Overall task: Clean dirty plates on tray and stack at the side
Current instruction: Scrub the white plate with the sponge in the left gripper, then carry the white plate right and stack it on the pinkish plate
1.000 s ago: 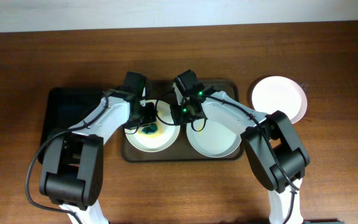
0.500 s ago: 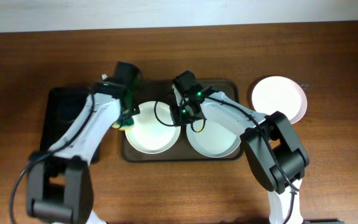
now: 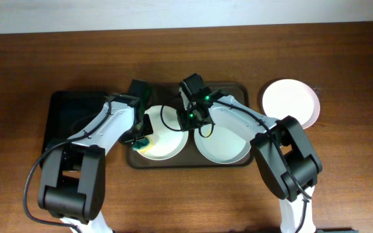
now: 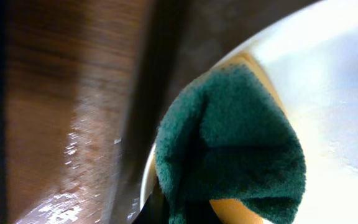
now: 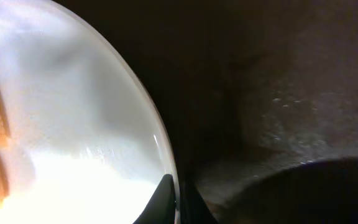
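Observation:
The brown tray (image 3: 241,162) holds two white plates: a left plate (image 3: 167,141) and a right plate (image 3: 224,145). A third white plate (image 3: 290,102) lies on the table to the right of the tray. My left gripper (image 3: 141,140) is shut on a green-and-yellow sponge (image 4: 235,149) and presses it on the left plate's left rim (image 4: 328,81). My right gripper (image 3: 190,116) is shut on the left plate's right rim (image 5: 160,140); one finger is inside the rim, one outside.
A smaller black tray (image 3: 67,116) lies to the left of the brown tray, under my left arm. The wooden table (image 3: 342,175) extends around both trays.
My left gripper swung out to the plate's left edge, then moved down to its lower-left rim with the sponge. The right arm has not moved.

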`<action>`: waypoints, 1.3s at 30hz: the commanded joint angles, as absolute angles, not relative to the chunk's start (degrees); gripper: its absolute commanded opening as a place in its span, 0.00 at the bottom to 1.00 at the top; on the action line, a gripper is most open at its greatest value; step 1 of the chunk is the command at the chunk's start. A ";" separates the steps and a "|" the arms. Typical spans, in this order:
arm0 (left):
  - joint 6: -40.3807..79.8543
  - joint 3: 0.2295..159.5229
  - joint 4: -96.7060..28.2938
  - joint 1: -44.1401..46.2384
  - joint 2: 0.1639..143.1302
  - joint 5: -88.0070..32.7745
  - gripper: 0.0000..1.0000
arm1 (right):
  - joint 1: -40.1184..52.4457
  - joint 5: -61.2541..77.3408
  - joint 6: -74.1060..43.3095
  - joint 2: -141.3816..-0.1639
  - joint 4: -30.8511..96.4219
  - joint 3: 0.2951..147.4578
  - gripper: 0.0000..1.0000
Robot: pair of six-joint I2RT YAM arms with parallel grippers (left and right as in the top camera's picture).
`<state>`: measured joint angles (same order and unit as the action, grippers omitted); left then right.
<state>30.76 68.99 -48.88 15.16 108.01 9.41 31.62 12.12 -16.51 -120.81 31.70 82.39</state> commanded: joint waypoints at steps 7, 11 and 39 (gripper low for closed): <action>33.91 71.61 -53.95 14.09 77.49 20.40 0.00 | 33.41 4.01 -13.30 -113.82 32.82 82.39 0.04; 36.49 71.61 -56.51 7.57 69.43 21.12 0.00 | 40.58 -14.48 -8.88 -103.26 32.80 85.38 0.04; 36.67 71.24 -57.95 2.94 69.63 16.14 0.00 | -1.58 8.19 -14.00 -100.38 50.37 82.21 0.04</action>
<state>36.10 70.94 -58.04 3.25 70.37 16.91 5.10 4.51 -12.32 -100.88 49.25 85.06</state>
